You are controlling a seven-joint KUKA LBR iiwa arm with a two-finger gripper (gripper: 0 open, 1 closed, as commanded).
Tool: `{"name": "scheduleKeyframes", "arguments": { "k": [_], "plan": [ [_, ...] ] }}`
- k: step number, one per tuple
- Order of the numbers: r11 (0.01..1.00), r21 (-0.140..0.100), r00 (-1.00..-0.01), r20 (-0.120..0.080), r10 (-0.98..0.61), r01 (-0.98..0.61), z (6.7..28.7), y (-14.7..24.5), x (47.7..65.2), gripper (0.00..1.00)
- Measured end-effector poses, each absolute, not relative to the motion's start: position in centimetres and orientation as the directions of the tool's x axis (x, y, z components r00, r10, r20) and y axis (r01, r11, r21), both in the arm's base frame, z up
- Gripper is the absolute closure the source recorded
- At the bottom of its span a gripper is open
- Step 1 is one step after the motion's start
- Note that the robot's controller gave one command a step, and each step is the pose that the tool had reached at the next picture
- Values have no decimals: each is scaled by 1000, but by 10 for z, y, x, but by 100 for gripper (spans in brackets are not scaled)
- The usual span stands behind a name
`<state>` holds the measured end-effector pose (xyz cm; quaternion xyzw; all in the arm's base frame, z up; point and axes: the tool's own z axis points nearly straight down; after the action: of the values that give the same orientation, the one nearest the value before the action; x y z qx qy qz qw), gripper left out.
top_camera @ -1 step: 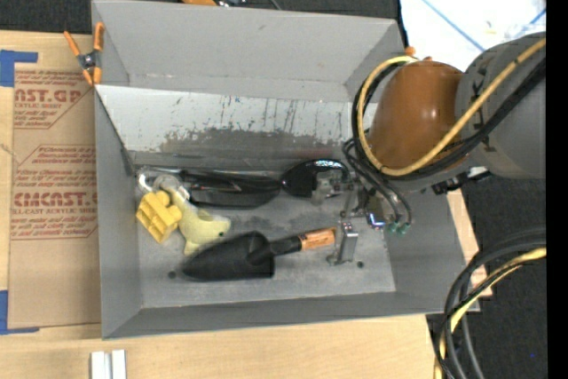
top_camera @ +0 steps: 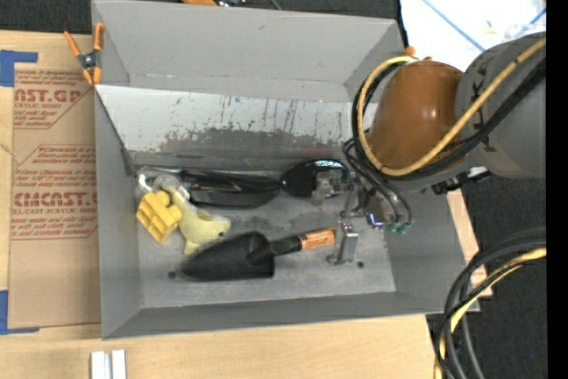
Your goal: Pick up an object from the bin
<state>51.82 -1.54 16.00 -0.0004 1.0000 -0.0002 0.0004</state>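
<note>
KUKA arm's gripper point(top_camera: 344, 249) hangs low at the right of the grey bin point(top_camera: 240, 49), just beside the orange handle point(top_camera: 316, 239) of a black scoop point(top_camera: 229, 259); the scoop lies across the lower middle of the bin floor, blade to the left; whether the gripper is spread or pressed together cannot be told, its tip lost among cables and metal parts. At left a yellow block point(top_camera: 157, 215) touches a pale yellow soft toy point(top_camera: 202, 229); behind them a long dark thing point(top_camera: 226, 187), perhaps a ladle, runs right, its far end partly hidden by the wrist; the arm's brown cover point(top_camera: 417, 115) overhangs the bin's right wall.
</note>
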Motion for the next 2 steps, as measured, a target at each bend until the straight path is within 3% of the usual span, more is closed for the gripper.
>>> {"name": "scheduleKeyframes", "arguments": {
  "k": [1, 2],
  "plan": [
    [924, -1, -924, -2, -383, -383, 122, -31, 521, 0],
    [979, 1, -979, -3, -205, -205, 81, -39, 512, 0]
  ]
}}
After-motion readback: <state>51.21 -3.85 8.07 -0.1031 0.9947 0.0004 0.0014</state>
